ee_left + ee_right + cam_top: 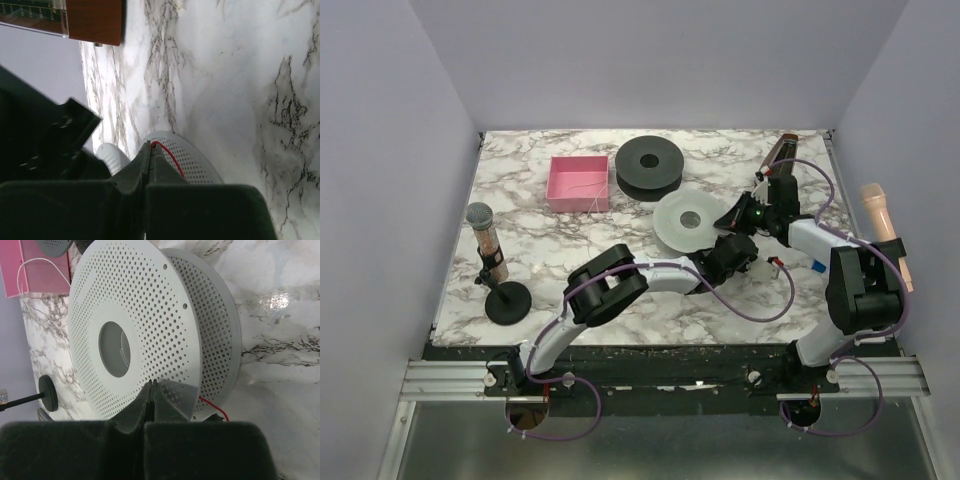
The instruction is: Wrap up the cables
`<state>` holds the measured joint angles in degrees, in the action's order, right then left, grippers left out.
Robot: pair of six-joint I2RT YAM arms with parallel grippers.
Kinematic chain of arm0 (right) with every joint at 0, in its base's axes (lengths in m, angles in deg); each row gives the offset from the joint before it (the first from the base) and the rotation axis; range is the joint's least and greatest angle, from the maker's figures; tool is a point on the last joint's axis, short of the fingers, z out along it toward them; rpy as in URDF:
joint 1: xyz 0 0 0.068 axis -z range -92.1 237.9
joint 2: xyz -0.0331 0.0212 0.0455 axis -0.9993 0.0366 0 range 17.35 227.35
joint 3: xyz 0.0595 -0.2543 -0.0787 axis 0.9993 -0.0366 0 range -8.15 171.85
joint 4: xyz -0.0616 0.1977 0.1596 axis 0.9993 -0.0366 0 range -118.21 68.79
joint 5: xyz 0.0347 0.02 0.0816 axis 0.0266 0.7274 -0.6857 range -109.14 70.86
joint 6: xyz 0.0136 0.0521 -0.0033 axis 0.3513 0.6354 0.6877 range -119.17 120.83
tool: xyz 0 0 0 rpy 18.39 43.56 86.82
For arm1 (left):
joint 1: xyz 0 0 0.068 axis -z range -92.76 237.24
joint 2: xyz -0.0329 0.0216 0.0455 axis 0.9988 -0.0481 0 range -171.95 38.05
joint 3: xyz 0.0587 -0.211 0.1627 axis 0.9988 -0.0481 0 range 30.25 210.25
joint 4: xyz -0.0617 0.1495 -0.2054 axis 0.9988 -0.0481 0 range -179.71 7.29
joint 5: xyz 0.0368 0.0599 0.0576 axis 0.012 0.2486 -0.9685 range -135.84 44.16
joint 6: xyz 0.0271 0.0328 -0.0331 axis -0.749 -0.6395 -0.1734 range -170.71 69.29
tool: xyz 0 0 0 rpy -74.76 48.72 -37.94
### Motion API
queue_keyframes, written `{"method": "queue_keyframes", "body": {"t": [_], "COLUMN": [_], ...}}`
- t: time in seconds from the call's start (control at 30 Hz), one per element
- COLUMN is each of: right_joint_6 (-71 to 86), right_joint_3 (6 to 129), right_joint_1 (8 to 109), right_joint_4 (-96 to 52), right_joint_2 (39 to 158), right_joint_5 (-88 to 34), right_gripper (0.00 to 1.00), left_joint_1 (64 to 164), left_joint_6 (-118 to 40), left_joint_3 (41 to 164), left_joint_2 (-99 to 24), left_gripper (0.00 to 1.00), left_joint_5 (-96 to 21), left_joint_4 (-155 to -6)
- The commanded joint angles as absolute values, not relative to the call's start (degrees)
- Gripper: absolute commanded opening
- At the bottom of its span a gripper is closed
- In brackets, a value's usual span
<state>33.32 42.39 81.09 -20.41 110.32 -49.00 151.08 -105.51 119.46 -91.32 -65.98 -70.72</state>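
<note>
Top view: white spool (pixel 685 222) lies mid-table, black spool (pixel 650 166) at its 11 o'clock, pink box (pixel 578 184) at 10. Left gripper (pixel 732 252) sits at the white spool's 4 o'clock and right gripper (pixel 750 213) at 3, both right at the rim. Left wrist: jaws clenched; thin red cable (pixel 169 157) comes out from between the tips and runs toward 5 o'clock across the perforated flange, so it looks pinched. Right wrist: jaws pressed together, tips against the flange edge at 6 o'clock; cannot tell if they nip the rim or just brace it. A short red stretch of cable shows at 4 o'clock under the rim. Step looks like feeding wire onto the hub. Do it with light tension, a firm pinch and the wire led into the gap between flanges, with the spool steadied so it doesn't skid on the marble table (pixel 530 215).
</note>
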Motion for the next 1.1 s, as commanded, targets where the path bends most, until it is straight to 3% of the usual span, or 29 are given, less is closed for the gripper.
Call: {"method": "queue_keyframes", "body": {"t": [0.0, 0.63, 1.07], "right_joint_6": [32.2, 29.9, 29.3], "right_joint_3": [41.2, 42.1, 42.5], "right_joint_1": [80.7, 80.7, 80.7], "right_joint_4": [-21.9, -23.9, -24.4], "right_joint_2": [109.4, 108.8, 108.8], "right_joint_5": [-50.8, -50.4, -49.5], "right_gripper": [0.01, 0.01, 0.01], "left_joint_1": [152.0, 150.3, 151.0], "left_joint_6": [-108.1, -100.2, -96.1], "left_joint_3": [120.5, 125.1, 126.7], "left_joint_2": [-94.9, -100.2, -97.0], "left_gripper": [0.00, 0.01, 0.36], "left_joint_5": [-71.5, -74.7, -73.4], "left_joint_4": [-68.1, -77.1, -79.3]}}
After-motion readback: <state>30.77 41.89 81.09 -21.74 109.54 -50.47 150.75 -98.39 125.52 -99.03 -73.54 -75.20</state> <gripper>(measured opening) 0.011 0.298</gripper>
